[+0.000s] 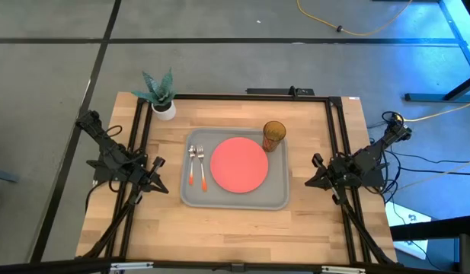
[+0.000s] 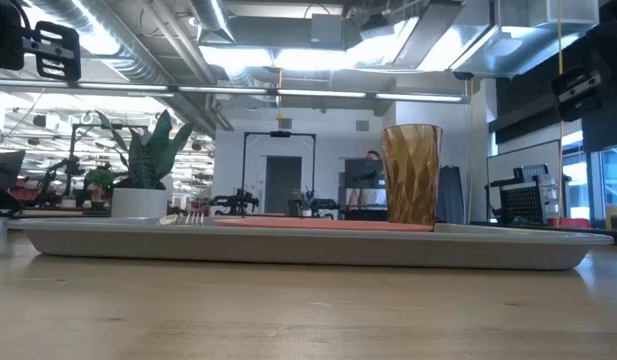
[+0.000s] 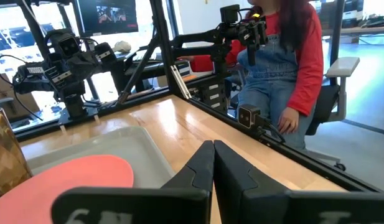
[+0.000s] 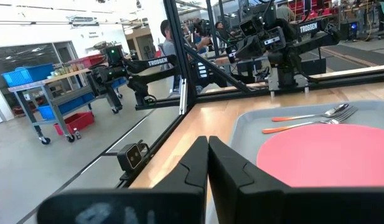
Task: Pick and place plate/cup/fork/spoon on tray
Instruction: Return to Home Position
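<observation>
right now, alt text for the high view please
A grey tray holds a red plate, spoon and fork left of it, cup at its upper right. Left arm and right arm wait at its sides.

Right gripper (image 4: 208,144) fingers pressed together, over table edge. Ahead: tray (image 4: 244,134) holding plate (image 4: 328,154); fork (image 4: 297,126), spoon (image 4: 304,116) just beyond plate.

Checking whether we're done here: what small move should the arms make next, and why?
Probably just park both arms at rest. The coral-red round plate, amber plastic cup, silver metal fork and silver round-bowled spoon all sit on the grey rectangular tray; the left gripper and right gripper are shut, empty, beside it.
</observation>
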`<move>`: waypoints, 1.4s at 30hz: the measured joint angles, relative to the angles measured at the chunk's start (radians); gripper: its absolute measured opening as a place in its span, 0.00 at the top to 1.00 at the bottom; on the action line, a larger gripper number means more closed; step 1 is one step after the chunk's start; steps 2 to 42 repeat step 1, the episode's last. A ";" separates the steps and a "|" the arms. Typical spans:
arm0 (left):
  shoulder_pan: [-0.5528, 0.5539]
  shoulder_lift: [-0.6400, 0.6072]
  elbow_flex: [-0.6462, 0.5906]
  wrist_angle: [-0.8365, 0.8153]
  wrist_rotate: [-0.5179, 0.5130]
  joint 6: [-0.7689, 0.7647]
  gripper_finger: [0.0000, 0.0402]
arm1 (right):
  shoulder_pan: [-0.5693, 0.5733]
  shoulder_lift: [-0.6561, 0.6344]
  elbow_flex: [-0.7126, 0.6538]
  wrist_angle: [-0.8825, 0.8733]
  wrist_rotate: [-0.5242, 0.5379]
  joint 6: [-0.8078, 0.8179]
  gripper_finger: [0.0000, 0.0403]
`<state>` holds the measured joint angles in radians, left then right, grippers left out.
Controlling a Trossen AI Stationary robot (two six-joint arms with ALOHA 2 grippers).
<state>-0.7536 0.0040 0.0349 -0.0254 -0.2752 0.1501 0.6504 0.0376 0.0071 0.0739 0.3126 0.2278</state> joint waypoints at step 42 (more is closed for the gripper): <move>0.000 0.000 0.000 0.000 0.000 0.000 1.00 | 0.000 0.000 0.000 0.000 0.000 0.001 0.97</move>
